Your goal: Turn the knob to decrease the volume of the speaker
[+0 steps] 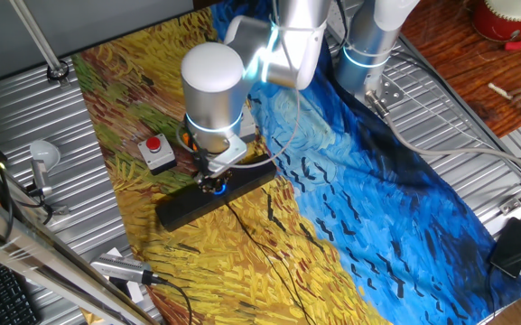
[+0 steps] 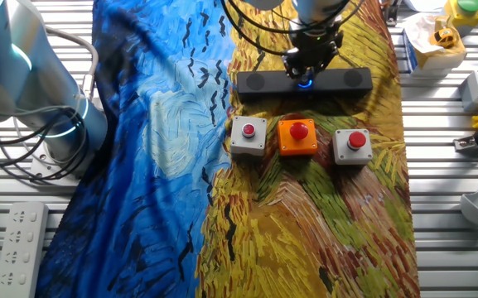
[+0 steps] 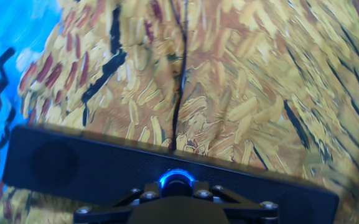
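The speaker [image 1: 181,210] is a long black bar lying on the painted cloth; it also shows in the other fixed view [image 2: 259,82] and the hand view [image 3: 73,165]. Its knob [image 3: 177,178] glows with a blue ring at the bar's middle, and the glow shows under the hand in both fixed views [image 1: 218,188] [image 2: 306,81]. My gripper [image 3: 177,188] is down on the speaker's middle [image 1: 213,183] [image 2: 308,73]. Its jaws stand close on either side of the knob and look shut on it. The fingertips are mostly hidden by the hand.
A thin black cable [image 3: 179,81] runs from the speaker across the cloth. Two grey boxes with red buttons [image 2: 248,136] [image 2: 353,146] flank an orange box [image 2: 297,136] beside the speaker. A small black box [image 1: 513,246] lies at the cloth's edge. A second arm's base [image 2: 52,124] stands nearby.
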Robot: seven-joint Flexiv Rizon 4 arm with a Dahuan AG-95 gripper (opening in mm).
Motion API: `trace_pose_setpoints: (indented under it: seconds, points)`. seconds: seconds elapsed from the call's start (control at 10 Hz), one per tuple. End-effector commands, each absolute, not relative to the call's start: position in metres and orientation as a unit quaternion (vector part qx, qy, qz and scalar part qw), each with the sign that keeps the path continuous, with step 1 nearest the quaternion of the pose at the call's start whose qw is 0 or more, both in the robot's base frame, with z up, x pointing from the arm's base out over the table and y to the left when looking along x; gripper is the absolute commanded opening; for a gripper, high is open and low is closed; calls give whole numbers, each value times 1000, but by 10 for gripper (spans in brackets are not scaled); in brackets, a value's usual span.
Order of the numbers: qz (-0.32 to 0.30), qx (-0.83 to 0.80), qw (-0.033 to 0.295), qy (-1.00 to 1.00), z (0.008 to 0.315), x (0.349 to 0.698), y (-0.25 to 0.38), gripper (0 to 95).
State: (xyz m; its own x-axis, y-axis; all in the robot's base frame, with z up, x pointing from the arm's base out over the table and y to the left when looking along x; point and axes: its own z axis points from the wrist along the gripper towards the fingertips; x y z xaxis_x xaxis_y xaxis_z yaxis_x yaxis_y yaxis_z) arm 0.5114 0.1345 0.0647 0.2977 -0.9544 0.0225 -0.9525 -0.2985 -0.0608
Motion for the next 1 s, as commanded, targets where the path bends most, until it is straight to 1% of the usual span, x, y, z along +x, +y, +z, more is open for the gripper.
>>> trace_pose_setpoints:
  seconds: [0.1,1.0]
  points:
    - [-33,-829,21,558,64,511,134,0]
    - [-47,-870,26,490,65,511,134,0]
